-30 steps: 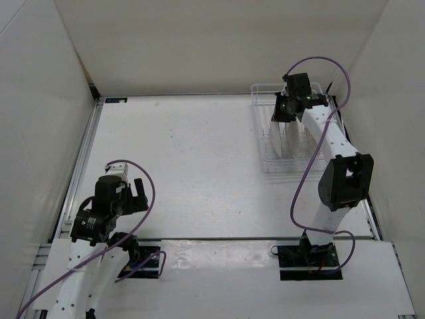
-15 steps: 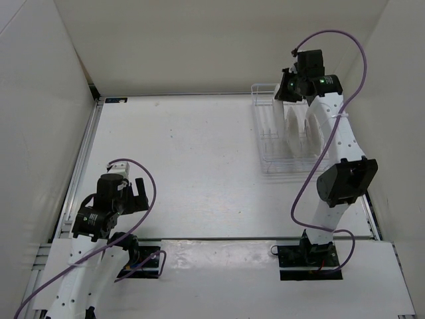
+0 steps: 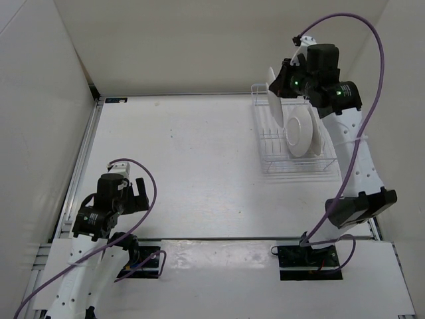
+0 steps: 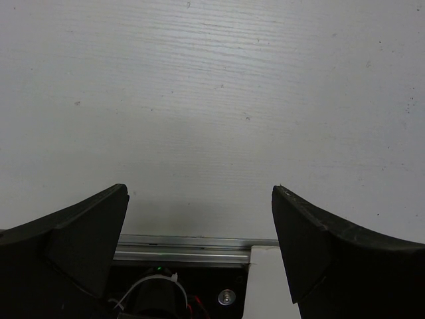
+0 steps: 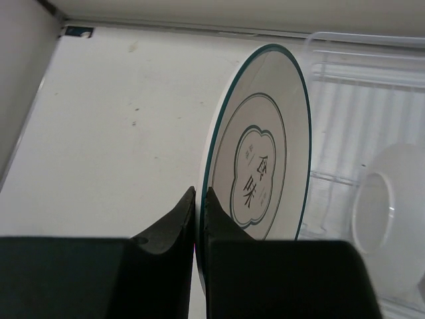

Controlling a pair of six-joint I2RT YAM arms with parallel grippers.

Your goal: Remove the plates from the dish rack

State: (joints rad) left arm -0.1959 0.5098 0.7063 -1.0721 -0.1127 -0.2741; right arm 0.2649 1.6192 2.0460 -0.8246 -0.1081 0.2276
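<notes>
My right gripper (image 3: 280,82) is shut on the rim of a round white plate (image 3: 273,90) with a thin dark rim line and a centre motif. It holds the plate on edge above the far left corner of the white wire dish rack (image 3: 264,161). In the right wrist view the fingers (image 5: 180,214) pinch the plate's (image 5: 263,146) lower edge. A second white plate (image 3: 300,131) stands upright in the rack and also shows in the right wrist view (image 5: 388,219). My left gripper (image 3: 135,191) is open and empty over the table near its front left, its wrist view (image 4: 199,193) showing bare table.
The rack (image 5: 362,73) sits at the back right, close to the right wall. White walls enclose the table on three sides. A metal rail (image 4: 186,242) runs along the table's near edge below my left gripper.
My right arm has risen and lifted the motif plate up out of the rack, uncovering the second plate. The left arm has not moved.
</notes>
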